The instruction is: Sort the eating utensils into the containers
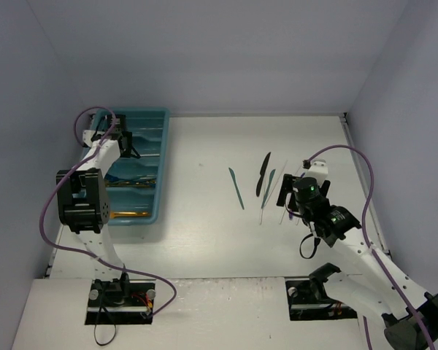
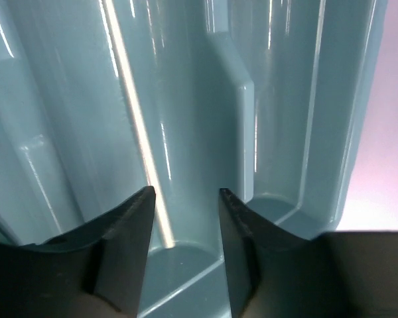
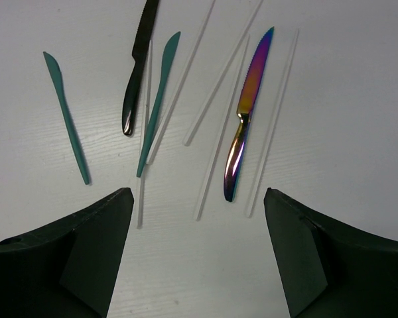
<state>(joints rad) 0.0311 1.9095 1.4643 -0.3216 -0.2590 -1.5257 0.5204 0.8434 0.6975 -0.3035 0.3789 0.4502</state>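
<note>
An iridescent purple knife (image 3: 245,119), two slim teal plastic knives (image 3: 66,119), a black serrated knife (image 3: 136,73) and thin white sticks (image 3: 275,119) lie loose right of centre on the white worktop (image 3: 358,99): light, stiff, slick, flat, best pinched mid-handle. The right tool (image 3: 198,193) hovers over them wide open, empty. The left tool (image 2: 186,195), part open and apparently empty, hangs inside the teal plastic cutlery tray (image 2: 239,106) far left; pale walls (image 1: 204,51) around

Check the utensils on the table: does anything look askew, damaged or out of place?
Nothing looks damaged. The thin white sticks lie fanned at different angles among the knives, one overlapping a teal knife beside the black knife. The iridescent knife sits between sticks; another teal knife lies apart.
</note>
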